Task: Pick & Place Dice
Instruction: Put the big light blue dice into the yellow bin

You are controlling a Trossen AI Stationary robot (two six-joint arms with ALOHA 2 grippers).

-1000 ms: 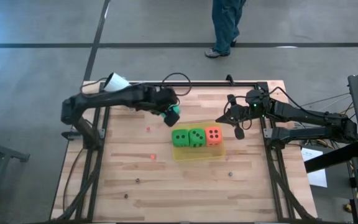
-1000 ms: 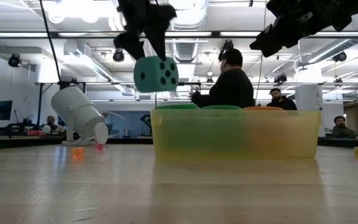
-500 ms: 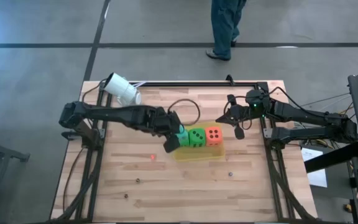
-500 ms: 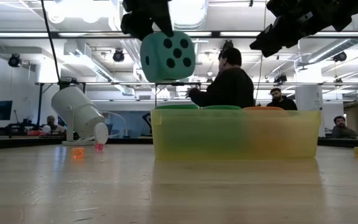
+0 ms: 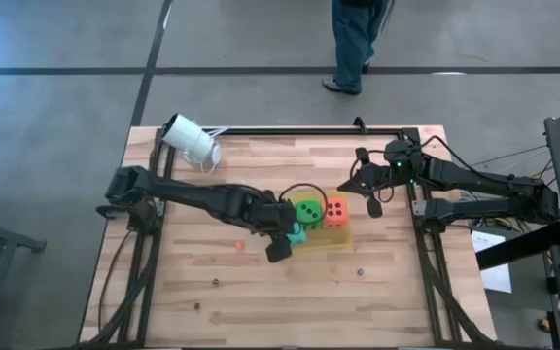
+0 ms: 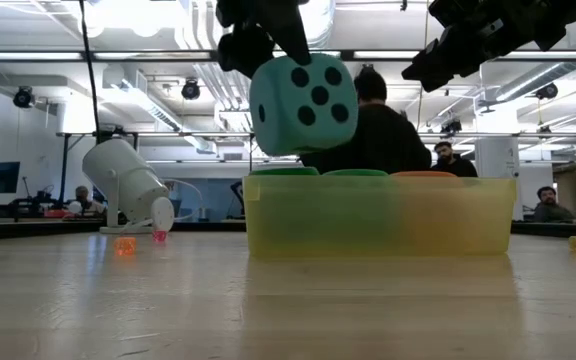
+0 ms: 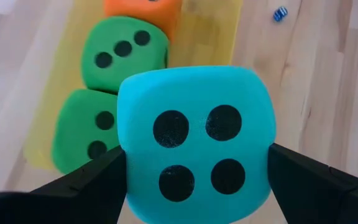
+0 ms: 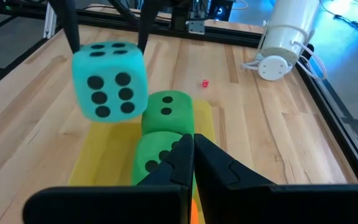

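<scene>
My left gripper [image 5: 284, 240] is shut on a teal die [image 6: 303, 103] with black pips, held over the left end of the yellow tray [image 6: 380, 218]. Below it in the tray sit two green dice [image 7: 122, 51] [image 7: 82, 134] and an orange-red die [image 5: 334, 211] in a row. In the high view my arm hides the left green die. My right gripper [image 5: 372, 199] hangs shut and bare above the table beside the tray's far right corner. My left gripper pinches the teal die by two opposite sides [image 7: 124, 171], one finger [image 7: 82, 183] on each. The fingers slant down from the table's left and far side. The die hangs tilted and clear above the tray's rim, its four-pip face toward the wrist.
A white cylinder camera [image 5: 191, 141] lies at the far left corner. Tiny dice are scattered on the wood: a red one [image 5: 238, 245] left of the tray, others [image 5: 361, 272] [image 5: 216, 283] nearer the front. A person [image 5: 353, 44] stands on the floor beyond the far edge.
My left gripper has carried the teal die from the far left part of the table toward the near edge and the tray, sinking a little and rolling its wrist. The die, still clear of everything, now hangs over the tray's left end.
</scene>
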